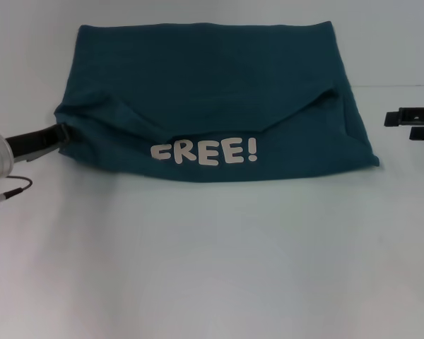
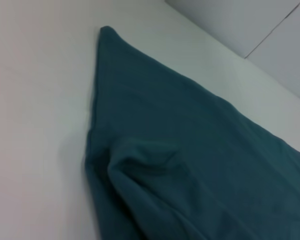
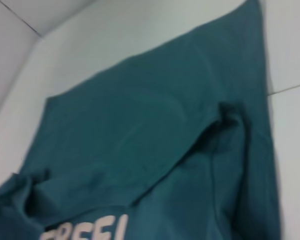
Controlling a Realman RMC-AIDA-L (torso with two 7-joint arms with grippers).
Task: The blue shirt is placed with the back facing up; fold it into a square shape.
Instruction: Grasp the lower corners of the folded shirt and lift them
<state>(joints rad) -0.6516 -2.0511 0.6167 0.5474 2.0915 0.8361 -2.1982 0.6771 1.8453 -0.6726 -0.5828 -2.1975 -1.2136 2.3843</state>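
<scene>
The blue shirt (image 1: 205, 99) lies flat on the white table, its top layer folded so that the pale "FREE!" lettering (image 1: 203, 152) shows along the near edge. My left gripper (image 1: 60, 133) is at the shirt's left edge, touching the cloth where it bunches up. That bunched fold of the shirt (image 2: 155, 165) shows in the lower middle of the left wrist view. My right gripper (image 1: 392, 118) hovers off the shirt's right side, a short gap away from the cloth. In the right wrist view the shirt (image 3: 140, 125) shows with a puckered fold at its right corner.
Bare white table (image 1: 212, 268) stretches in front of the shirt and on both sides. A pale wall (image 2: 250, 20) rises behind the table's far edge.
</scene>
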